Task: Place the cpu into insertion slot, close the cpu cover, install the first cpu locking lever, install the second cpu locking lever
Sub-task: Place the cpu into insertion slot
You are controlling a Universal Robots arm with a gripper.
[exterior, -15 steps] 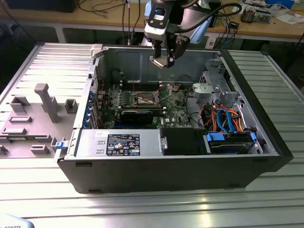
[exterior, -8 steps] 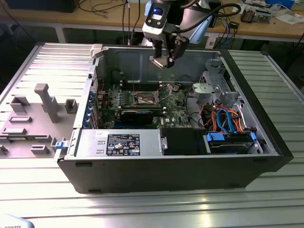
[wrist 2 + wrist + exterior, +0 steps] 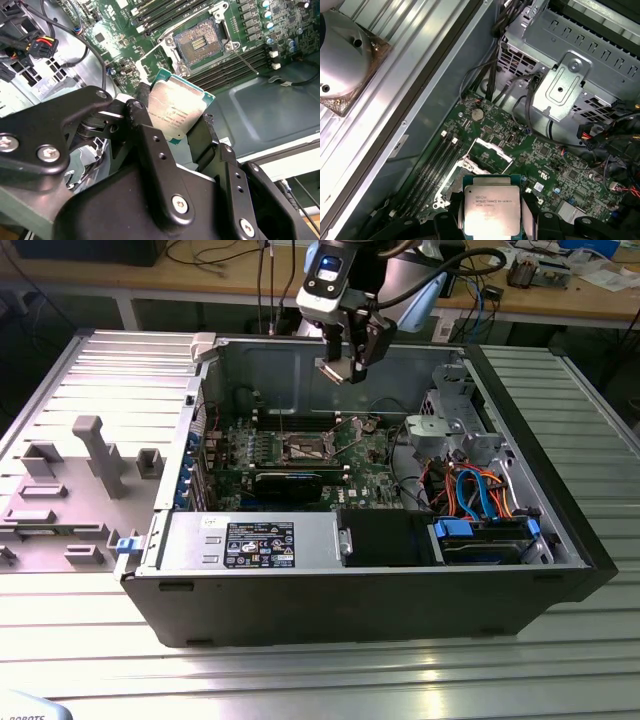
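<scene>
Exterior view has the gripper [image 3: 340, 365] pinching the chip [image 3: 332, 371] by its edges, hanging in the air over the open case [image 3: 350, 600], roughly 1 o'clock from the bare socket [image 3: 305, 450] on the green board [image 3: 368, 455].

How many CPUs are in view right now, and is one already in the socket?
1. The cpu is clamped in the hand, above the motherboard. The insertion slot is empty, its contact field bare. Parts of the case are hidden, so another could be out of sight.
</scene>
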